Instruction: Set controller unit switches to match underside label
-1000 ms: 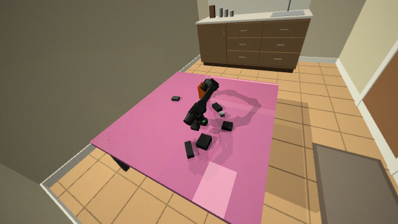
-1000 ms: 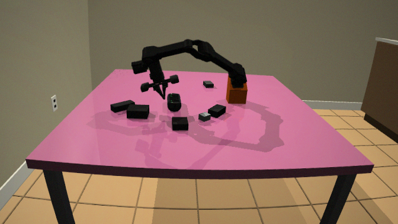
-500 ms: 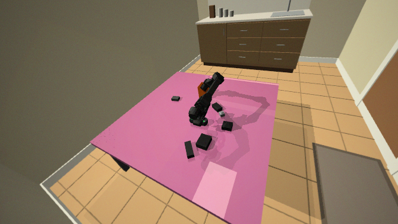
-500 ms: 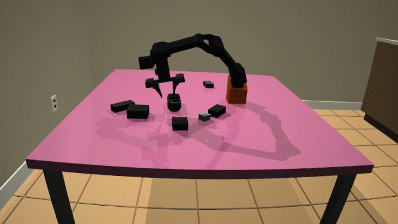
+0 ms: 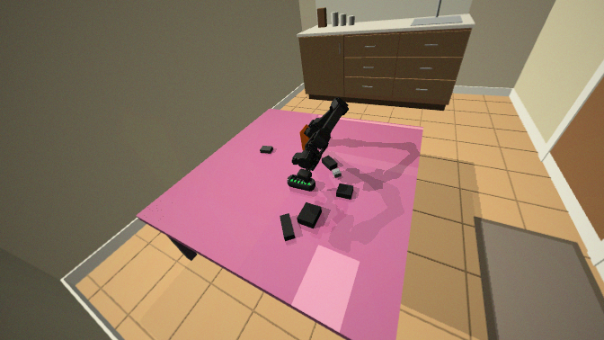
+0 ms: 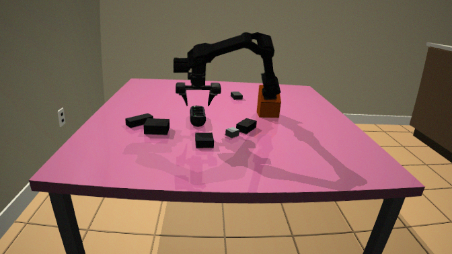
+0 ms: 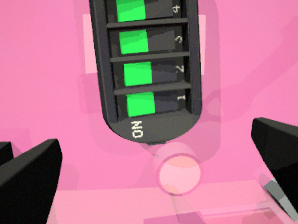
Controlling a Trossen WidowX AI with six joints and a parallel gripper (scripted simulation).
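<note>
The dark grey controller unit (image 5: 301, 184) (image 6: 198, 115) (image 7: 148, 50) sits flat on its base on the pink bench (image 5: 216, 196) (image 6: 336, 123), switches up. In the wrist view, switches 1 to 4 show with their green ends on the side marked ON. I cannot tell which ends are pressed down. My gripper (image 5: 305, 173) (image 6: 198, 103) (image 7: 158, 137) is open wide and empty. It hangs a little above the bench, over the unit's end by switch 1, with one finger to each side, touching nothing.
Black modules lie around: a bar (image 6: 138, 119) and block (image 6: 157, 126) to the left, a block (image 6: 204, 140) in front, a block (image 6: 246, 125) and a small grey-topped part (image 6: 232, 132) to the right, a small one (image 6: 237, 95) behind. The arm's orange base (image 6: 269, 106) stands right.
</note>
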